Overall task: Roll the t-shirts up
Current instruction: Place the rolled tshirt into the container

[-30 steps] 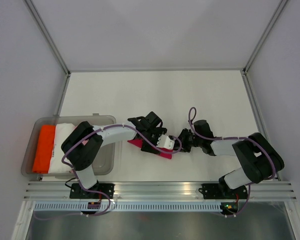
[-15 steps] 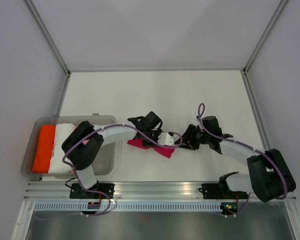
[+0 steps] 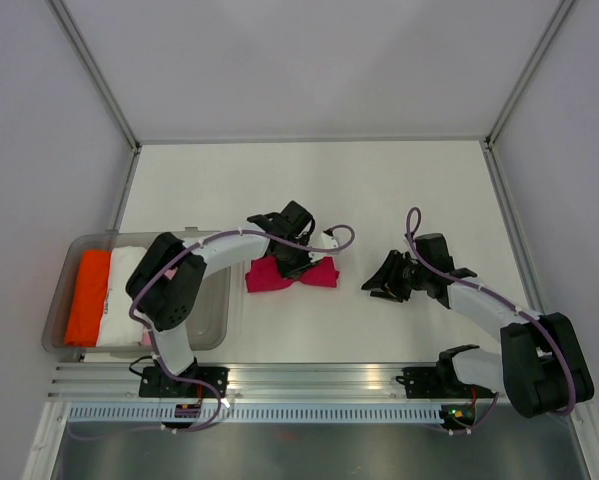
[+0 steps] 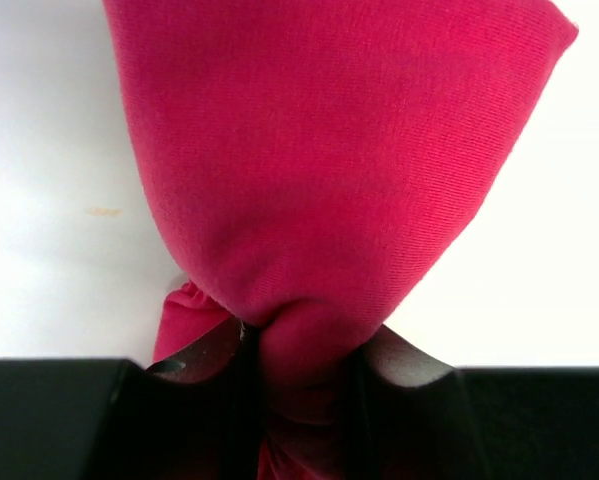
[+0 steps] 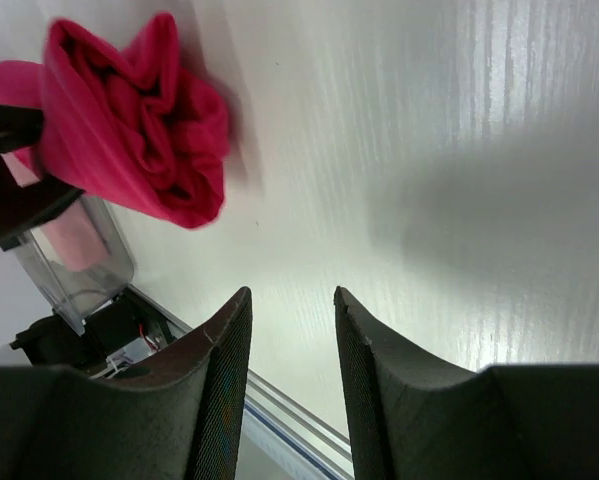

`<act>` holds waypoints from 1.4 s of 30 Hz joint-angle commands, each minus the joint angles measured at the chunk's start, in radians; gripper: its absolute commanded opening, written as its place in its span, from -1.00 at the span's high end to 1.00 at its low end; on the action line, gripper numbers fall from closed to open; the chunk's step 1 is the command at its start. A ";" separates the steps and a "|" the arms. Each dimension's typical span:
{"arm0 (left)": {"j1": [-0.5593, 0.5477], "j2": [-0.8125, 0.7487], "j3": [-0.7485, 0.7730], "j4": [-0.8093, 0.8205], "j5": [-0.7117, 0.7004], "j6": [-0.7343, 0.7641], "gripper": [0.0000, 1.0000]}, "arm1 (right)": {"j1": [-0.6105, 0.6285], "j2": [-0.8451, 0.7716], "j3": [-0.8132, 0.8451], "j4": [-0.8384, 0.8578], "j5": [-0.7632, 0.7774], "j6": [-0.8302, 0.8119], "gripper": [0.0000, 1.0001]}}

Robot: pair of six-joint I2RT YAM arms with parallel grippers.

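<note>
The magenta t-shirt [image 3: 289, 274] lies as a bunched roll on the white table, left of centre. My left gripper [image 3: 295, 260] comes down on the roll's middle from behind. In the left wrist view the shirt [image 4: 339, 150] fills the middle of the frame, and the left gripper [image 4: 304, 345] is shut on a pinched fold of it. My right gripper [image 3: 377, 281] stands open to the right of the roll, clear of it. In the right wrist view its dark fingers [image 5: 224, 350] hold nothing, and the rolled end of the shirt [image 5: 139, 120] lies ahead at the upper left.
A clear plastic tub [image 3: 214, 325] stands at the left edge of the table, holding a folded orange cloth [image 3: 89, 295] and a white one [image 3: 124, 290]. A corner of the tub [image 5: 74, 245] shows in the right wrist view. Metal rails [image 3: 319, 380] run along the near edge.
My left gripper has shut on the shirt and drawn it left and back. My right gripper has opened, let go of the shirt and pulled away to the right.
</note>
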 commanded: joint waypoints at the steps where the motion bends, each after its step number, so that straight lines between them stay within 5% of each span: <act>1: 0.040 0.012 0.075 -0.045 -0.030 -0.137 0.95 | -0.008 -0.019 0.043 -0.045 0.020 -0.046 0.11; 20: 0.192 -0.001 0.360 -0.143 0.000 -0.321 0.95 | -0.008 -0.003 0.056 -0.050 0.024 -0.070 0.12; 30: 0.377 -0.191 0.493 -0.343 -0.018 -0.420 0.95 | -0.008 0.071 0.083 0.001 0.003 -0.074 0.12; 42: 0.715 -0.490 0.249 -0.459 -0.202 -0.436 0.95 | -0.007 0.180 0.143 0.045 -0.042 -0.106 0.12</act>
